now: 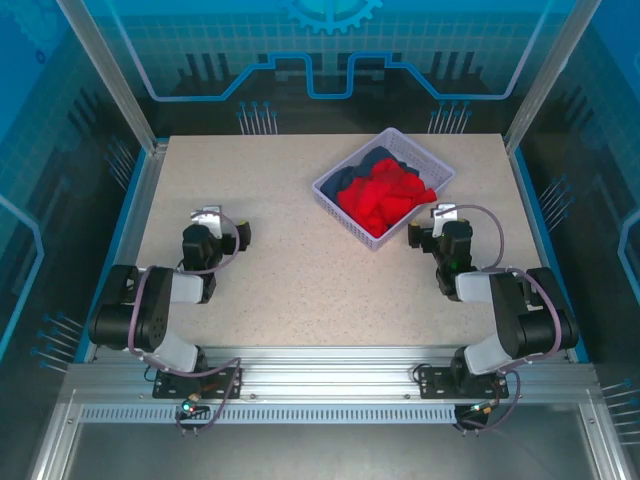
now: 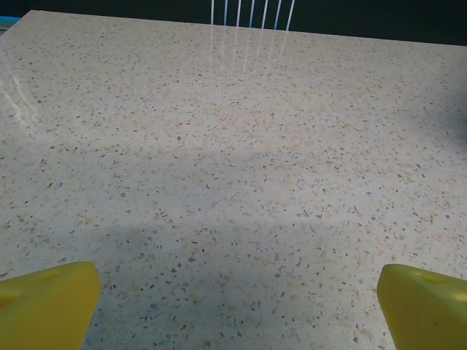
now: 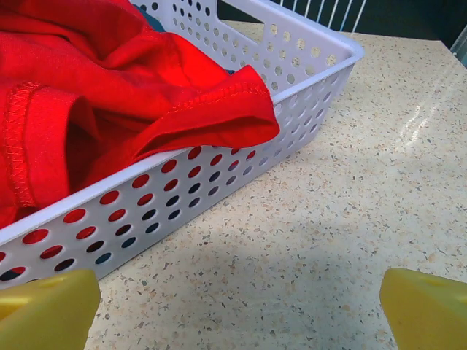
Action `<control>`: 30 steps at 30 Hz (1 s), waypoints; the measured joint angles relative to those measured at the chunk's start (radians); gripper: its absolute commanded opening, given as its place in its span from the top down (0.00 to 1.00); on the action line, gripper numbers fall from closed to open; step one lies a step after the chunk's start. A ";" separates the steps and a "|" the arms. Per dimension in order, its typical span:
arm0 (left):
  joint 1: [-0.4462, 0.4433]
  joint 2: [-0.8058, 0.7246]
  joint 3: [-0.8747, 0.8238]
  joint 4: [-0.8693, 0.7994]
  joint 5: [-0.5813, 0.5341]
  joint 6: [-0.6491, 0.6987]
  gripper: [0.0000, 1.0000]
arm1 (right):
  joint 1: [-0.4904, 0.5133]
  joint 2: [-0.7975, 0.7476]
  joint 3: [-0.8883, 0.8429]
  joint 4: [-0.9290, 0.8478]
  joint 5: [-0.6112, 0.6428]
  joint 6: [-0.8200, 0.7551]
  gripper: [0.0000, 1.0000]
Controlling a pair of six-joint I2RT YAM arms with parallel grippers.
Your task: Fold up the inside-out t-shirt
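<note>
Left gripper [image 2: 233,310] and right gripper [image 3: 237,310] both stand wide, empty. Inside-out t-shirt [image 3: 109,95] sits bunched in white basket [image 3: 219,182] near the worktop [image 1: 300,280] far-right corner. Soft, light, floppy cloth; you'd best pinch the hemmed fold at the basket's rim.

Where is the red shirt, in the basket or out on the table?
In the basket. The shirt lies bunched up inside it, with one hem draped over the basket's wall.

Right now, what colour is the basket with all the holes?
The basket is white, dotted with rows of round holes. The right wrist view shows it best.
</note>
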 measured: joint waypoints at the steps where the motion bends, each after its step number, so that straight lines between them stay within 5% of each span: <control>1: 0.000 0.000 0.000 0.000 0.000 0.000 0.01 | 0.000 0.000 0.000 0.000 0.000 0.000 0.00; 30: 0.000 -0.044 0.000 -0.049 -0.032 -0.007 0.01 | -0.002 -0.036 0.002 -0.048 0.010 0.006 0.00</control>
